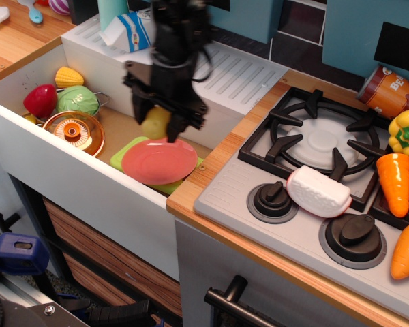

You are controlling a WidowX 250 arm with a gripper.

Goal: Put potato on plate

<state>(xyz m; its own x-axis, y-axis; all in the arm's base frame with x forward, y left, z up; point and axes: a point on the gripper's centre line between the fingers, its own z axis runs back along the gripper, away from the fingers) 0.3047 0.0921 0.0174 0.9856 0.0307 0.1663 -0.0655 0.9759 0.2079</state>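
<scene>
The pale-yellow potato (pixel 156 122) is held between the black fingers of my gripper (pixel 159 124), which is shut on it. It hangs in the sink just above the far edge of the salmon-pink plate (pixel 160 161). The plate lies on a lime-green tray (pixel 123 152) at the right end of the sink. The arm comes down from the top of the view and hides part of the faucet.
In the sink's left end lie an orange-rimmed lid (pixel 73 132), a green cabbage (pixel 78 99), a red vegetable (pixel 40 101) and a corn piece (pixel 68 75). The stove (pixel 320 170) at right holds a white item, carrots, a yellow pepper (pixel 407 133) and a can.
</scene>
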